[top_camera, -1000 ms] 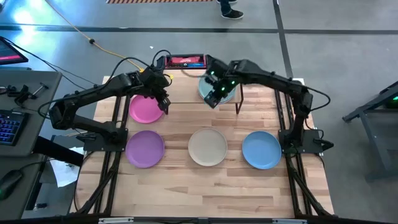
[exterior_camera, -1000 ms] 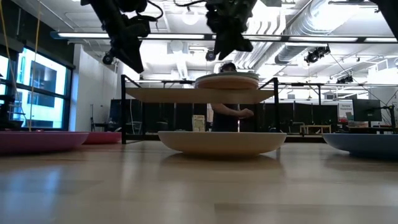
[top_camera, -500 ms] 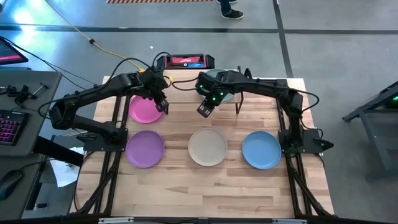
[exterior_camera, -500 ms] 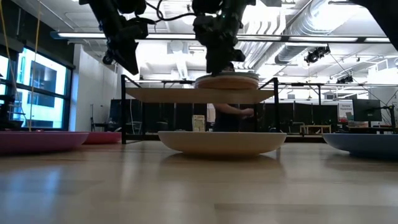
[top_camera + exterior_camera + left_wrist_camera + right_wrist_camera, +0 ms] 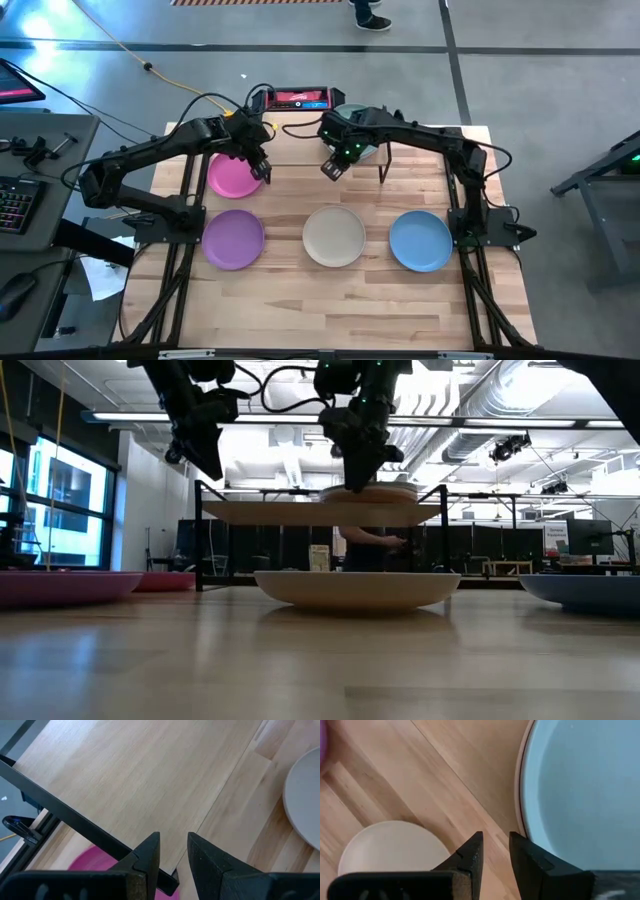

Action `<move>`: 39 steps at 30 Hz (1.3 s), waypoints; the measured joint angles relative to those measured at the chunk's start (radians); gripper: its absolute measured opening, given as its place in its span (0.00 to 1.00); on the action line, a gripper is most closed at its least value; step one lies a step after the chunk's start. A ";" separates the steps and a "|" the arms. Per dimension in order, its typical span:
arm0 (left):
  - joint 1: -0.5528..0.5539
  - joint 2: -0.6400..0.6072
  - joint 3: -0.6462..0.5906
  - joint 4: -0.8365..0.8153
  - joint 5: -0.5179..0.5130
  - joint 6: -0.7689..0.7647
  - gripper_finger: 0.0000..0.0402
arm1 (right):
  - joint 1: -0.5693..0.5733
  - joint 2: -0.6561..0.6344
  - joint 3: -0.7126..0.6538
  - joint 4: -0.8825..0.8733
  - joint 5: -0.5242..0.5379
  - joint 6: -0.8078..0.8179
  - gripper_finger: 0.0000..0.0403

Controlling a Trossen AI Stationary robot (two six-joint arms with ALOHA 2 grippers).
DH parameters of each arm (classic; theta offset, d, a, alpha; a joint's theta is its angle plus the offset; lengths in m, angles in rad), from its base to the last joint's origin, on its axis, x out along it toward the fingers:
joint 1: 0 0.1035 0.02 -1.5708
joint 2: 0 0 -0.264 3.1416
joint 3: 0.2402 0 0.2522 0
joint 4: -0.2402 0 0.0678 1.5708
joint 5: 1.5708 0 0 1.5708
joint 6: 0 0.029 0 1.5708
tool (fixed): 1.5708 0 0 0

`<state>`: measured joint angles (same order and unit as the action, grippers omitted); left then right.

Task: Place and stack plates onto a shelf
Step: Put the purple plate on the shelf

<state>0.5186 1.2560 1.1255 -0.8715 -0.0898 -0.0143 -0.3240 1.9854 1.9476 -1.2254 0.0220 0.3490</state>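
Right tool point(image 5: 333, 168) empty, fingers slightly parted, hovering off the stack's 7 o'clock edge. Stack of plates point(image 5: 352, 130) sits on the shelf point(image 5: 320, 512) at the bench's 12 o'clock, teal plate point(image 5: 585, 795) on top. Left tool point(image 5: 260, 168) likewise empty and parted, over the pink plate point(image 5: 233, 177). Four plates remain on the bench point(image 5: 330, 300). Risk: right tool clips the stack rim and shoves it off the shelf.
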 joint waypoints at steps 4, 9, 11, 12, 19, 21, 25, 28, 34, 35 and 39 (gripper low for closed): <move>0.000 0.000 0.000 0.000 0.000 0.000 0.22 | -0.009 0.000 0.000 -0.007 -0.011 -0.010 0.21; 0.000 0.000 0.000 -0.032 0.000 -0.007 0.22 | -0.002 -0.014 0.000 0.005 -0.063 -0.017 0.21; 0.004 0.000 0.002 -0.071 0.000 -0.020 0.22 | 0.011 -0.032 0.000 0.010 -0.080 -0.017 0.21; 0.006 -0.001 0.003 -0.095 0.001 -0.022 0.22 | 0.018 -0.045 0.000 0.014 -0.082 -0.017 0.21; 0.001 -0.049 -0.002 -0.207 -0.006 -0.019 0.22 | 0.045 -0.141 0.002 0.028 -0.021 -0.019 0.21; -0.002 -0.079 -0.003 -0.120 -0.016 -0.018 0.22 | 0.043 -0.162 0.002 0.027 -0.003 -0.040 0.21; 0.011 -0.128 0.008 -0.043 -0.016 -0.045 0.22 | 0.029 -0.176 0.002 0.029 0.005 -0.071 0.21; 0.011 -0.144 0.053 -0.105 -0.038 -0.089 0.22 | 0.013 -0.176 0.002 0.011 0.005 -0.088 0.21; 0.012 -0.165 0.093 -0.306 -0.180 -0.107 0.22 | -0.019 -0.176 0.002 -0.036 0.005 -0.115 0.21; 0.015 -0.165 0.093 -0.339 -0.187 -0.109 0.22 | -0.024 -0.176 0.002 -0.042 0.005 -0.120 0.21; 0.037 -0.143 0.067 -0.362 -0.192 -0.114 0.22 | -0.031 -0.176 0.002 -0.036 0.006 -0.130 0.21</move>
<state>0.5554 1.1131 1.1928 -1.2334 -0.2817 -0.1279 -0.3550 1.8095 1.9495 -1.2611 0.0275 0.2189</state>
